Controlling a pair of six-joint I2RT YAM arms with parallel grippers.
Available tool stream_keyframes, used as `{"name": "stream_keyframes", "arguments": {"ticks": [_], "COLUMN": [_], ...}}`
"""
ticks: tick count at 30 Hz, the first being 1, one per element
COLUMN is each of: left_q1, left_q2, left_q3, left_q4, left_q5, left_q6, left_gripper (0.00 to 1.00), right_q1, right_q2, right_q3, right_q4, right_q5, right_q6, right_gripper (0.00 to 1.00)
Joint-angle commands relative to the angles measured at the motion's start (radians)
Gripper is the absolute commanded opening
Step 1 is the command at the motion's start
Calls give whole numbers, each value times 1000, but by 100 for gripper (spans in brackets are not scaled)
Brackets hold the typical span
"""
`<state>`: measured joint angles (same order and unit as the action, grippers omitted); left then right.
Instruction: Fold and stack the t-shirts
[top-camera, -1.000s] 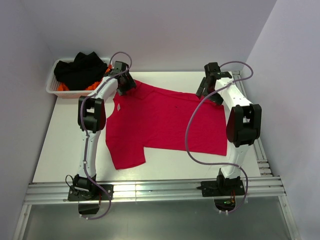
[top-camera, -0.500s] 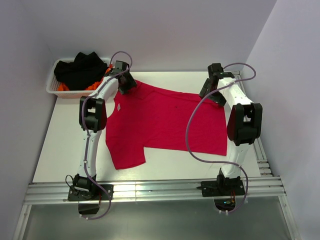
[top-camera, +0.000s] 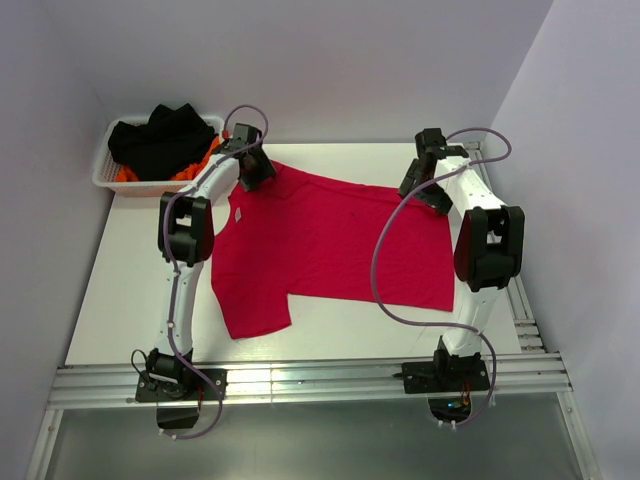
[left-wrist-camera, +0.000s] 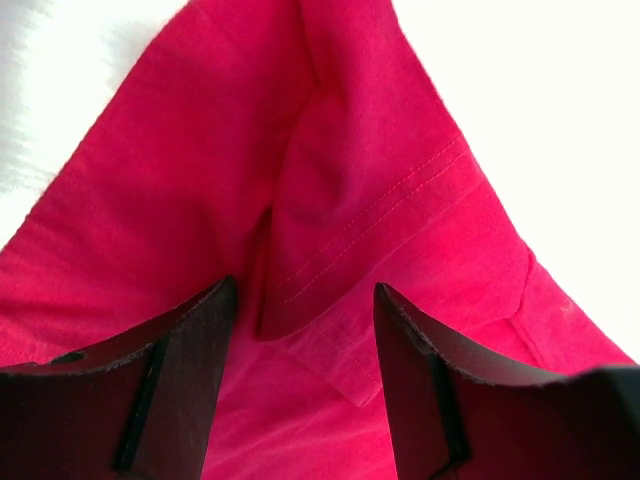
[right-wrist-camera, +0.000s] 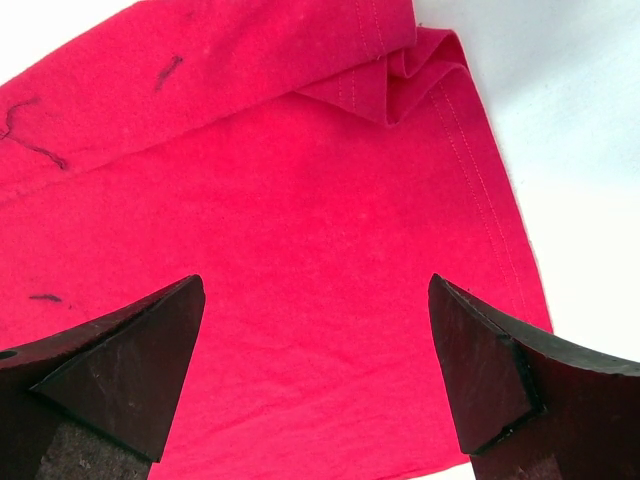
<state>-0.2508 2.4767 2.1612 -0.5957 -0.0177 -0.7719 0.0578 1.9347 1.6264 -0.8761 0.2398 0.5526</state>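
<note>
The crimson t-shirt (top-camera: 330, 250) lay spread flat on the smooth white counter (top-camera: 130, 300), one sleeve reaching toward the arm bases. The cloth looked thin, light and limp. It would likely sag and wrinkle unless taken by a stitched hem or corner. At the shirt's far left corner, the left hand (left-wrist-camera: 302, 290) hung with its fingers apart, straddling a raised fold of double-stitched sleeve hem. At the far right corner, the right hand (right-wrist-camera: 315, 282) was spread wide over a turned-back hem, gripping nothing. Beyond the shirt's far left, a white mesh basket (top-camera: 103, 178) held dark and orange clothes.
</note>
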Motion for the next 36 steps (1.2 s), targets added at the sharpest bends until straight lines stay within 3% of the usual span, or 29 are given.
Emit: {"name": "stream_keyframes", "arguments": {"ticks": [1, 8, 14, 24, 36], "left_q1": [-8, -10, -10, -21, -71], "left_q2": [-93, -114, -268, -816, -1200], "left_q3": [-14, -49, -201, -835, -1294], "left_q4": [-24, -41, -50, -112, -193], "left_q5": [-28, -47, -83, -134, -96], "left_q6": [19, 31, 80, 40, -76], "left_gripper": [63, 63, 65, 68, 63], "right_q1": [-7, -7, -9, 25, 22], "right_q2": [-19, -29, -127, -448, -618], "right_q3": [6, -23, -75, -249, -384], "right_q4": [5, 20, 11, -37, -96], "right_q5": [6, -31, -74, -111, -114], "right_q6": [1, 12, 20, 20, 21], "right_gripper": [100, 100, 100, 100, 100]}}
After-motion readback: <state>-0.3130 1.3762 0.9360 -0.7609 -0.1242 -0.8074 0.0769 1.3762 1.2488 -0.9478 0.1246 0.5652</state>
